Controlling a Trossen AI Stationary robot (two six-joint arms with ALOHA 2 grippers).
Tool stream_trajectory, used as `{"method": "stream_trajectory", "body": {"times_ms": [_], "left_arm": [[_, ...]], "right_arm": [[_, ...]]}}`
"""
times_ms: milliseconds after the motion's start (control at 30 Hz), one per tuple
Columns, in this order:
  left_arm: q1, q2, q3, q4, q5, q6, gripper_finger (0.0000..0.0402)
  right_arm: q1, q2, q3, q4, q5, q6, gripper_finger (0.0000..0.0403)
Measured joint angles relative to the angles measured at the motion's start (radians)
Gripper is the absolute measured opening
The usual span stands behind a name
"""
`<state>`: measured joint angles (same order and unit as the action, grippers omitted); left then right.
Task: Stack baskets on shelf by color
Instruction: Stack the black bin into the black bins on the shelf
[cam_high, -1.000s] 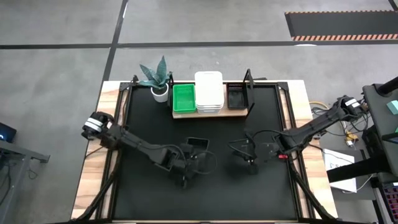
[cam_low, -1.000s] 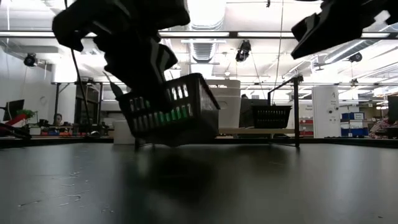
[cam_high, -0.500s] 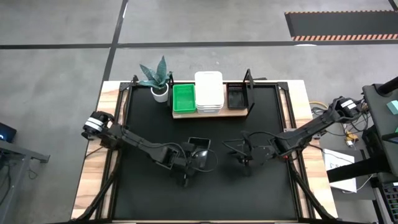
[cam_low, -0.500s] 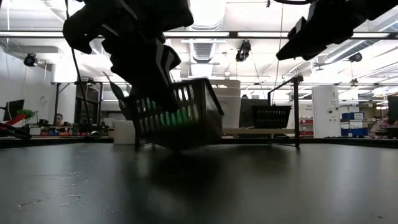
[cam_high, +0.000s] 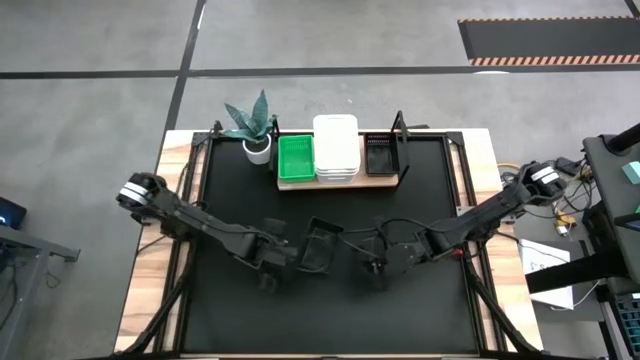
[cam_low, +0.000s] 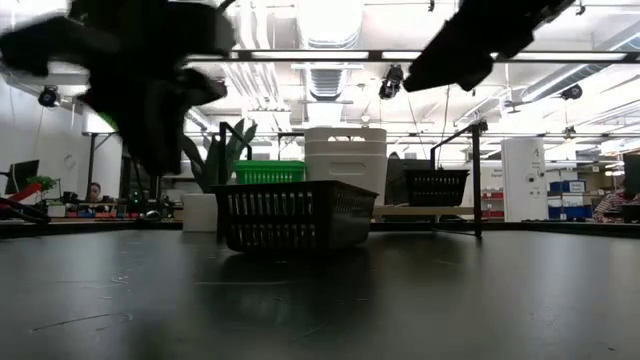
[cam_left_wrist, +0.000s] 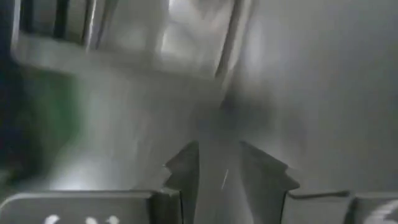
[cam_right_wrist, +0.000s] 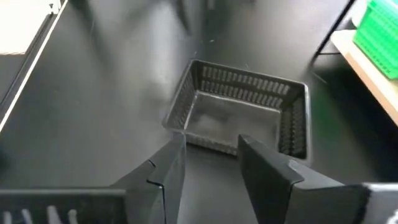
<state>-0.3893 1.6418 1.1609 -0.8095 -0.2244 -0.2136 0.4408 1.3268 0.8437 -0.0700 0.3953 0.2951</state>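
Note:
A black basket (cam_high: 322, 243) stands flat on its base on the black table, mid-table; it also shows in the low view (cam_low: 295, 213) and the right wrist view (cam_right_wrist: 242, 115). My left gripper (cam_high: 285, 256) is just left of it, open, nothing between its fingers (cam_left_wrist: 219, 168). My right gripper (cam_high: 362, 252) is just right of it, open (cam_right_wrist: 211, 158), pointing at the basket's near wall from a short way off. On the wooden shelf (cam_high: 340, 180) at the far edge sit a green basket (cam_high: 296, 157), a white stack (cam_high: 335, 148) and another black basket (cam_high: 379, 153).
A plant in a white pot (cam_high: 255, 140) stands on the table left of the shelf. Black posts (cam_high: 400, 125) rise at the shelf's ends. Bare table top lies between the mid-table basket and the shelf, and toward the near edge.
My left gripper held the black basket tilted above the table. The basket now stands level on the table, and the left gripper has let go and drawn back toward the table's left edge. My right gripper has moved toward the table's left, closer to the basket.

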Motion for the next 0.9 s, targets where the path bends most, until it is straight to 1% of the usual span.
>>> {"method": "stream_trajectory", "body": {"times_ms": [33,67,133,200,300,400,500,567,633,800,900], "left_arm": [[-0.001,-0.021,-0.029,-0.025,-0.023,-0.019,0.0088],[-0.003,-0.045,-0.066,-0.009,-0.048,-0.024,0.0082],[-0.003,-0.093,-0.158,0.098,-0.102,-0.023,0.0066],[-0.002,-0.133,-0.262,0.276,-0.110,-0.008,0.0048],[-0.001,-0.155,-0.400,0.571,-0.106,0.010,0.0021],[0.000,-0.154,-0.482,0.834,-0.107,0.010,0.0003],[0.003,-0.130,-0.523,1.054,-0.122,0.022,0.0004],[0.003,-0.125,-0.528,1.120,-0.130,0.059,0.0005],[0.003,-0.127,-0.520,1.140,-0.131,0.103,0.0005],[0.003,-0.158,-0.516,1.129,-0.133,0.236,0.0005],[0.003,-0.201,-0.517,1.090,-0.136,0.340,0.0005]], "right_arm": [[0.000,0.019,0.016,0.001,-0.001,-0.002,0.0140],[0.000,0.036,0.034,-0.001,-0.002,-0.003,0.0141],[0.000,0.075,0.073,-0.010,-0.001,-0.009,0.0140],[0.000,0.106,0.118,-0.031,-0.002,-0.028,0.0136],[0.000,0.154,0.191,-0.097,-0.002,-0.053,0.0130],[0.000,0.197,0.254,-0.174,-0.001,-0.069,0.0122],[0.000,0.239,0.306,-0.215,-0.001,-0.078,0.0116],[-0.002,0.267,0.334,-0.211,-0.003,-0.079,0.0114],[-0.007,0.292,0.361,-0.214,-0.008,-0.085,0.0119],[-0.018,0.356,0.420,-0.206,-0.010,-0.078,0.0145],[-0.029,0.402,0.463,-0.207,-0.011,-0.071,0.0164]]}}
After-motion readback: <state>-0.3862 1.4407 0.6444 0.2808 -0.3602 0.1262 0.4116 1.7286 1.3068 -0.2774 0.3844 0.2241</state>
